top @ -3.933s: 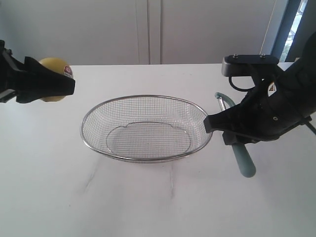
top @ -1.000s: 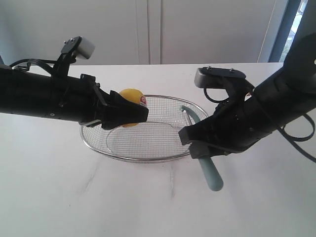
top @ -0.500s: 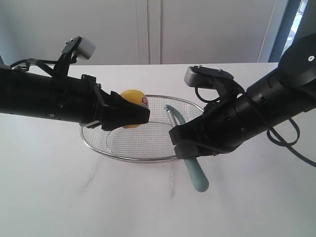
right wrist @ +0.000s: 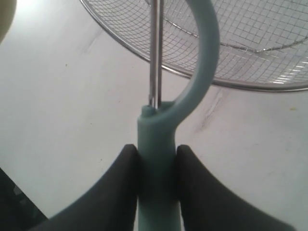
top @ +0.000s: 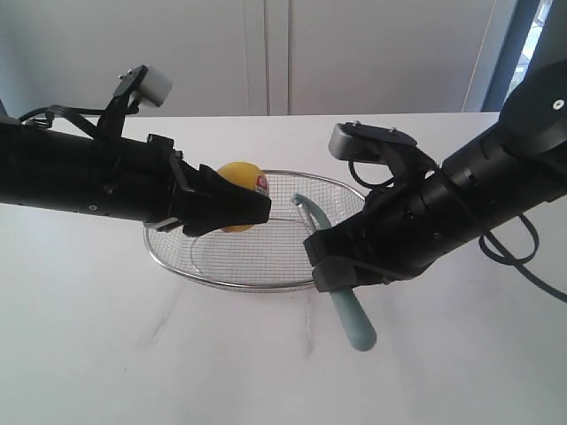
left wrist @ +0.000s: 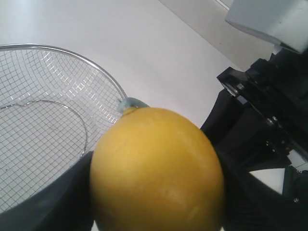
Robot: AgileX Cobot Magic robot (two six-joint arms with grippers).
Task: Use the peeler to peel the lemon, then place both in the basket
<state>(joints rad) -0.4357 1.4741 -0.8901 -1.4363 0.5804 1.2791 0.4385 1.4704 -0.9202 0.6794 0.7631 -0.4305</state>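
Observation:
The yellow lemon (top: 239, 189), its red-and-white sticker turned to the right, hangs above the left part of the wire mesh basket (top: 174, 261). My left gripper (top: 250, 210) is shut on it; in the left wrist view the lemon (left wrist: 156, 171) fills the space between the fingers. My right gripper (top: 326, 263) is shut on the pale teal handle of the peeler (top: 353, 314). The peeler's curved head (top: 307, 203) reaches over the basket's right side, close to the lemon. In the right wrist view the peeler (right wrist: 156, 144) and its metal blade point at the basket (right wrist: 269, 85).
The basket rests on a white table (top: 106, 345). A pale wall (top: 266, 53) runs behind it, with a dark window frame (top: 514, 49) at the back right. Both black arms reach in over the basket from either side.
Earlier my right gripper carried the peeler leftward, bringing its head over the basket near the lemon. Earlier still, the left gripper brought the lemon in from the far left.

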